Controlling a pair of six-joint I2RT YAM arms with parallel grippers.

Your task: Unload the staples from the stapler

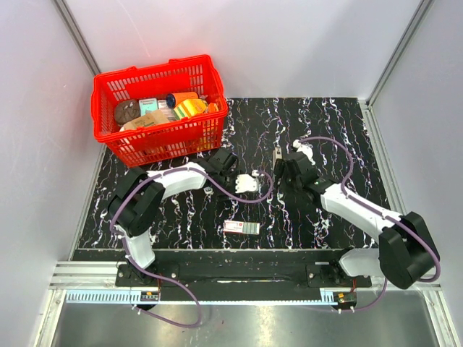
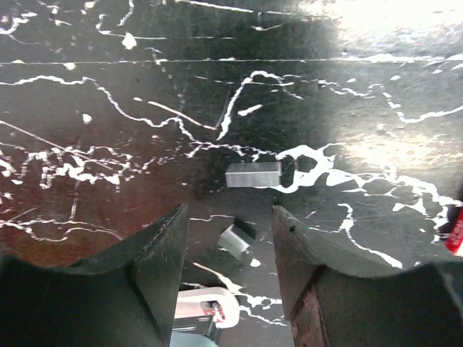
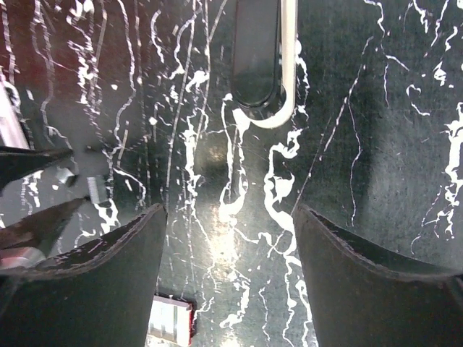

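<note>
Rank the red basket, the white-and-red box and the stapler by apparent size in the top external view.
1. red basket, by far the largest.
2. white-and-red box.
3. stapler, clearly smaller than the box.

The table [image 1: 340,130] looks glossy black with white marble veins, the staples [image 2: 252,174] are smooth bright metal, and the basket [image 1: 166,141] is red plastic.

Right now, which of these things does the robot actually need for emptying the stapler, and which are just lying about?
Needed: the stapler; the silver staples, already out.
Just lying about: the red basket with its contents; the flat white-and-red box.
</note>
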